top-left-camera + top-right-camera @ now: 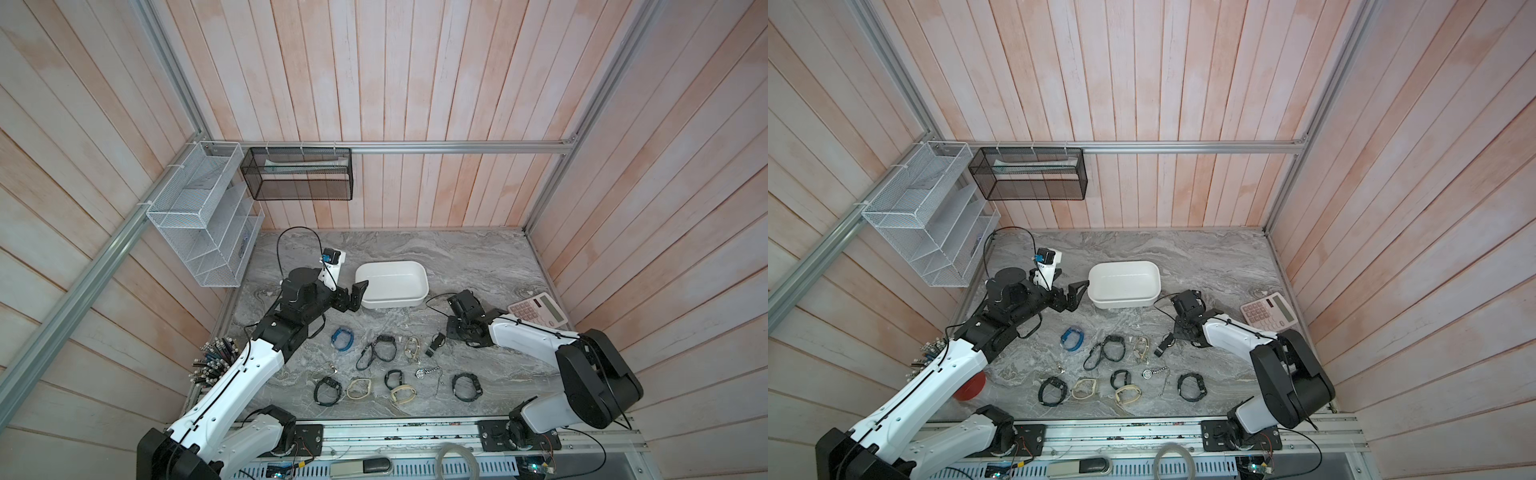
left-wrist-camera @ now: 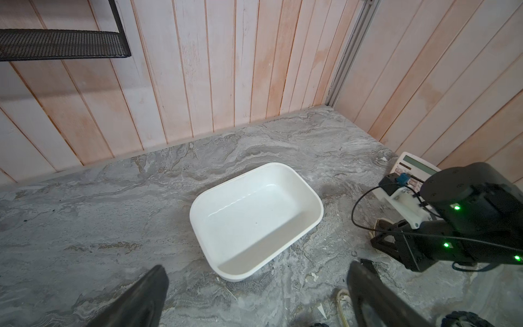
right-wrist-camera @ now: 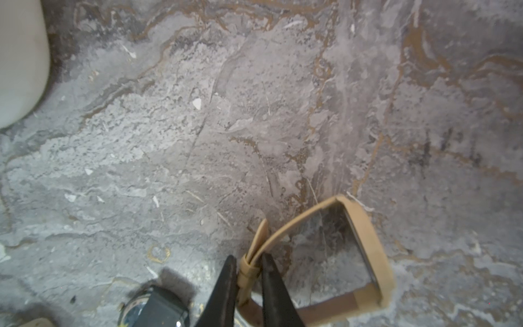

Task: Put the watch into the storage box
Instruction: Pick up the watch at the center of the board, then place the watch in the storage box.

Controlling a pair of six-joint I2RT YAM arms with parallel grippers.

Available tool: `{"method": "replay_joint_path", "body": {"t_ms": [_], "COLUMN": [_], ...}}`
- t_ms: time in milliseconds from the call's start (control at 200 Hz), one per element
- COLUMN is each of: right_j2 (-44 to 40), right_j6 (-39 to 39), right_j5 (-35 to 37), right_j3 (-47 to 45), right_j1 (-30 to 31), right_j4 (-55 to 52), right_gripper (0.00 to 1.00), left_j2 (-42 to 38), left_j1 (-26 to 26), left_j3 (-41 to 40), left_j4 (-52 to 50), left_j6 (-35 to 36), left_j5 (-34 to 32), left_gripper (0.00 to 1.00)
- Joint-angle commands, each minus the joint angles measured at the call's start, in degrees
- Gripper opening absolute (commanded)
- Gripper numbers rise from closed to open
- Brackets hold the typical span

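The storage box [image 1: 390,263] [image 1: 1123,262] is a shallow white tub, empty, at the middle back of the grey marble table; its rim [image 2: 321,203] also shows in the left wrist view. My left gripper [image 1: 355,296] [image 2: 256,294] hovers open just left of it, holding nothing. My right gripper [image 3: 248,259] is shut on the doubled strap of a tan watch [image 3: 370,243] that lies on the table, right of the box corner [image 3: 19,62]. In both top views the right gripper [image 1: 456,332] [image 1: 1183,332] points down and hides that watch.
Several more watches lie across the front: a blue one [image 1: 343,338], black ones [image 1: 384,347], cream ones [image 1: 402,392], a black one [image 3: 158,308] beside my right fingers. A calculator [image 1: 538,309] sits at right, pens [image 1: 212,357] at left. Wire rack [image 1: 203,224] and black mesh basket [image 1: 297,174] hang behind.
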Motion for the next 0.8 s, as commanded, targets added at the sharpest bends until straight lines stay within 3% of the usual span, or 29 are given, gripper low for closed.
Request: {"method": "replay_joint_path", "body": {"t_ms": [0,135,465,790], "right_j2": [0.13,-1.63,-3.69,8.50], "right_j6": [-0.41,-1.74,-7.49,-12.59], "right_j5": [1.45,2.97,4.96,-0.25], "right_j3": [0.40,1.76,16.49,34.45], "right_j1": [0.32,0.33,1.12,3.05], "right_j4": [0.06,-0.83,-3.88,0.12], "right_gripper": [0.11,0.00,0.00,0.00], "left_j2": [-0.27,-0.39,-5.45,-8.37], "left_j1": [-0.34,-0.34,-0.33,-0.32], "left_j3": [0.65,-0.23,-6.98,-10.79], "left_j4": [-0.45,-1.03,-1.00,-0.92], "left_j6": [-2.85,-4.45,-11.67,-15.78], "left_j5": [1.37,3.72,3.75,4.33], "left_gripper": [0.99,0.98,0.94,0.92]}}
